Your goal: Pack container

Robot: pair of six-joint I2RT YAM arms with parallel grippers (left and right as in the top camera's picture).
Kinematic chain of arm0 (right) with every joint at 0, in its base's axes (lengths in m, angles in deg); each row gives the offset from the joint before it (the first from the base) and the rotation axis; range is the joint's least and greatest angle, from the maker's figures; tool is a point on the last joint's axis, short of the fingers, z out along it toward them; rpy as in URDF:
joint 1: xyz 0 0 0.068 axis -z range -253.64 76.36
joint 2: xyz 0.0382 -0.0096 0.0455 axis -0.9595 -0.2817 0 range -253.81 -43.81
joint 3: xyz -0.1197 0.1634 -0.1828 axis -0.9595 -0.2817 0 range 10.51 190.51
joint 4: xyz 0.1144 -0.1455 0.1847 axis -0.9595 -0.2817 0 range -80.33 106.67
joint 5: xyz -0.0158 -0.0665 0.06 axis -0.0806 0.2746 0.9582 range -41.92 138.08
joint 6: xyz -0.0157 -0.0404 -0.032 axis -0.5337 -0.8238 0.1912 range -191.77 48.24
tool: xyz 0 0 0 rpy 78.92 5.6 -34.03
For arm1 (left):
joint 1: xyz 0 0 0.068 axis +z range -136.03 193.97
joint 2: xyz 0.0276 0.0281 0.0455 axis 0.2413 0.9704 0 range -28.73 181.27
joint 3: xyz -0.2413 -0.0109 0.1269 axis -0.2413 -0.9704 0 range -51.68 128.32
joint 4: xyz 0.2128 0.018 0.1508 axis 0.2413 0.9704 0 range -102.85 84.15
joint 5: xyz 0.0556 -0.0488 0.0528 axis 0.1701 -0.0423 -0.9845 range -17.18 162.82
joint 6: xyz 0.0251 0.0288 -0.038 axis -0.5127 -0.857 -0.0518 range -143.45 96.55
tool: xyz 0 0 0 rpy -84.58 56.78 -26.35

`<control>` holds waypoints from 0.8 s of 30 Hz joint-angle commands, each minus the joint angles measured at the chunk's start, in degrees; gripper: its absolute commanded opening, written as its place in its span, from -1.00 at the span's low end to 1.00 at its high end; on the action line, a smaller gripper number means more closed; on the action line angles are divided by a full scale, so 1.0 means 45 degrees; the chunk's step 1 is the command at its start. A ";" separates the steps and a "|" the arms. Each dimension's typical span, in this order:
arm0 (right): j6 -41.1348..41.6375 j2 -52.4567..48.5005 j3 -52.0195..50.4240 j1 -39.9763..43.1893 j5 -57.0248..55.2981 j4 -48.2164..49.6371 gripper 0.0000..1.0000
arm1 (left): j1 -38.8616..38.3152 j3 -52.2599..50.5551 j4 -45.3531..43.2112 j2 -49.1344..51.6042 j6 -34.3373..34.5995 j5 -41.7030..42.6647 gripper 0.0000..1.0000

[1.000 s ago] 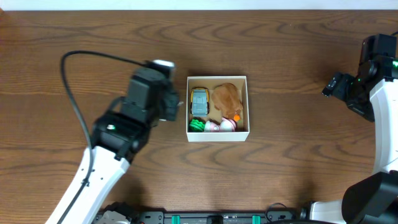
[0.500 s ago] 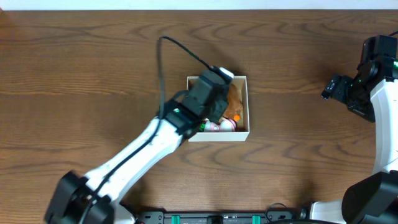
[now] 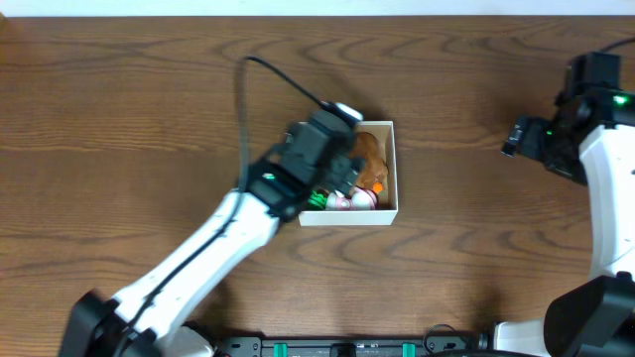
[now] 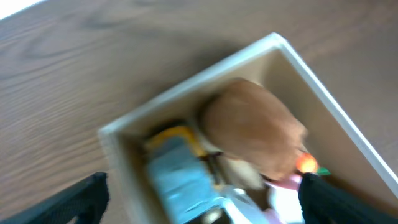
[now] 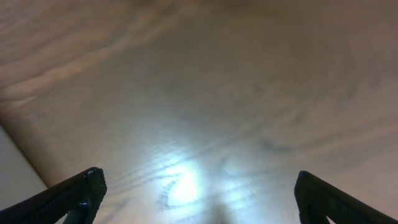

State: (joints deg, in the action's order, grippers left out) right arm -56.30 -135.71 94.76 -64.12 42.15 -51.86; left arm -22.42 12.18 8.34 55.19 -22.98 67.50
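The container [image 3: 395,167], a shallow white box with a tan inside, sits mid-table. In it lie a brown plush toy [image 3: 369,149], a pink-white ball [image 3: 362,199] and a bit of green [image 3: 317,199]. My left arm [image 3: 308,159] covers its left half. In the left wrist view the container's rim [image 4: 186,84] frames the brown toy [image 4: 255,130], a blue-grey toy car [image 4: 183,180] and an orange spot [image 4: 306,163]. My left gripper [image 4: 202,202] hangs open just above them, holding nothing. My right gripper [image 5: 199,199] is open over bare wood, far right of the container [image 3: 516,139].
The brown wooden table [image 3: 476,268] surrounds the container on all sides. A black cable [image 3: 260,71] arcs from my left wrist. A pale strip of the table's far edge [image 3: 317,8] runs along the top. The right arm's white body [image 3: 610,198] stands at the right edge.
My left arm has swung from left of the container to above it, hiding the car in the overhead view. The right arm has shifted slightly up and left.
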 commanded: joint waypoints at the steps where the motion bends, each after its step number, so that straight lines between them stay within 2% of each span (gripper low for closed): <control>1: -0.0656 0.0627 -0.0019 -0.0991 0.0097 0.0495 0.99 | 0.1511 0.0185 0.0355 -0.1001 0.0889 -0.0777 0.96; 8: -0.0646 0.0923 -0.0019 -0.2735 0.0602 0.2463 0.99 | 0.4653 0.0170 0.0855 -0.1336 0.0918 -0.0777 0.96; 11: -0.0651 0.0923 -0.0019 -0.2924 0.0622 0.3400 0.98 | 0.5187 0.0170 0.0899 -0.1336 0.0913 -0.0831 0.96; 18: -0.0627 0.1268 -0.0019 -0.2943 0.0578 0.2832 0.98 | 0.6033 0.0170 0.1647 -0.2191 0.1462 -0.0947 0.96; 24: -0.0253 0.3483 -0.0529 -0.3332 -0.0612 0.3055 0.99 | 0.6785 -0.0593 0.2215 -0.4605 0.2215 -0.0976 0.96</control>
State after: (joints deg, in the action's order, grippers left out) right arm -58.53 -127.43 93.80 -77.43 43.44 -38.94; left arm 6.76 11.61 17.78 40.96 -15.50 64.27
